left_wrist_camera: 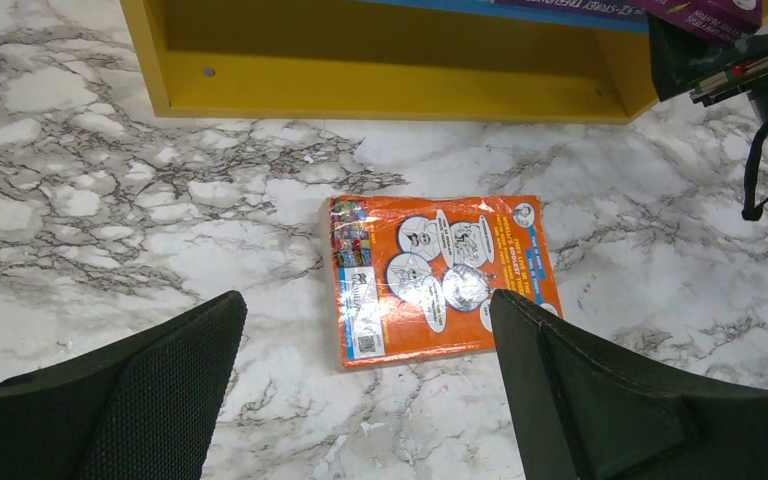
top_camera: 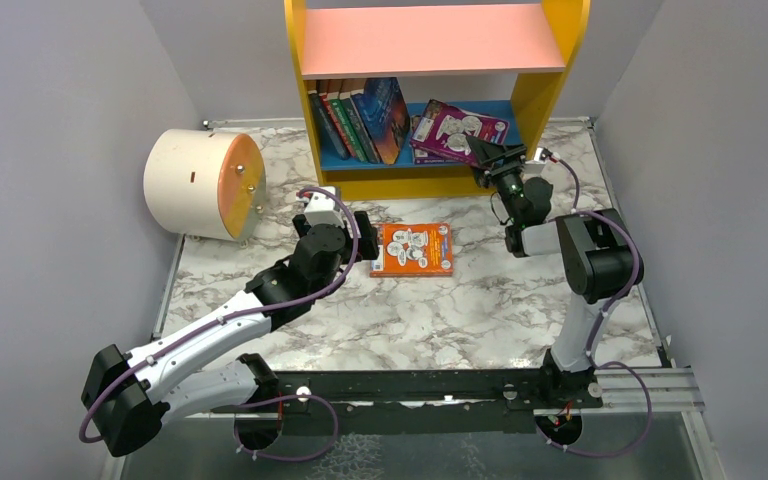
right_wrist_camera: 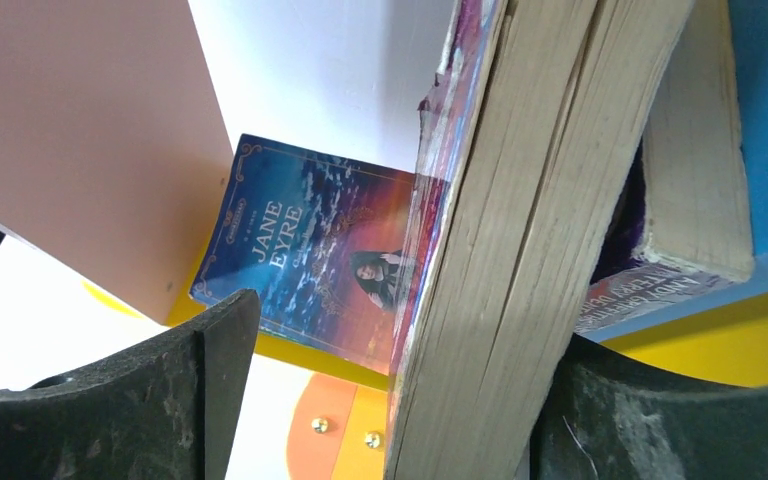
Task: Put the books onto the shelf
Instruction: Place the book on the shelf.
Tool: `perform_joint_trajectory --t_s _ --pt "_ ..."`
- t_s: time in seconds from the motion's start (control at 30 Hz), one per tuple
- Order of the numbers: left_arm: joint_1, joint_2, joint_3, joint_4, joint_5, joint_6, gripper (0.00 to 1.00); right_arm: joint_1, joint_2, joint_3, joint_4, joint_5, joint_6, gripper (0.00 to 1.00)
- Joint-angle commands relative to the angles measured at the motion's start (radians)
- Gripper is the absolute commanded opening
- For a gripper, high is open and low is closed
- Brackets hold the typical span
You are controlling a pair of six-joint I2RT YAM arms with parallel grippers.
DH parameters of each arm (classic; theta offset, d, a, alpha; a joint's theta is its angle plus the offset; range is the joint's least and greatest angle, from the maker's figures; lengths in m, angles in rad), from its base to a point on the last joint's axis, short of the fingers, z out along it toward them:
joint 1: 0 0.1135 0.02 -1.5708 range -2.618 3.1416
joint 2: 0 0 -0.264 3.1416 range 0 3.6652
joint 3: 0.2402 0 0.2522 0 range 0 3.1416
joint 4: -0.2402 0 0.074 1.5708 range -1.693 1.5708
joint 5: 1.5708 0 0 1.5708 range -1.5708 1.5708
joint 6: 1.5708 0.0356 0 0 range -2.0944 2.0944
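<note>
Purple book (top_camera: 457, 128) shelved, right pincer (top_camera: 488, 150) released around it; next the open left pincer (left_wrist_camera: 365, 305) should grasp the orange book (left_wrist_camera: 440, 280) before the shelf (top_camera: 410, 185).

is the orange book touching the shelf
Apart. The left wrist view shows a strip of bare table between the orange book and the yellow base of the shelf.

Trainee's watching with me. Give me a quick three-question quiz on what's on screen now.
1. True or false: the orange book lies flat on the table.
2. On the shelf, the purple book sits: A on the pink board; B in the lower compartment; C outside, beside it.
3. Fill in: in the right wrist view, a shelved book reads "Jane ____".
Key: 1 true; 2 B; 3 Eyre.
</note>
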Motion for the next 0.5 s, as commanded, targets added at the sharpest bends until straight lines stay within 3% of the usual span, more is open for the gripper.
perform_joint_trajectory --t_s 0.0,0.13,0.47 --pt "0.005 0.001 -0.002 0.009 0.007 -0.011 0.87 -0.012 -0.031 -0.026 -0.012 -0.005 -0.028 0.81" --pt "0.005 0.002 -0.007 0.011 0.008 -0.015 0.87 -0.012 -0.044 -0.053 -0.008 -0.009 -0.031 0.88" --pt "0.005 -0.005 -0.019 0.016 0.01 -0.021 0.87 -0.012 -0.078 -0.093 -0.039 -0.02 -0.04 0.89"
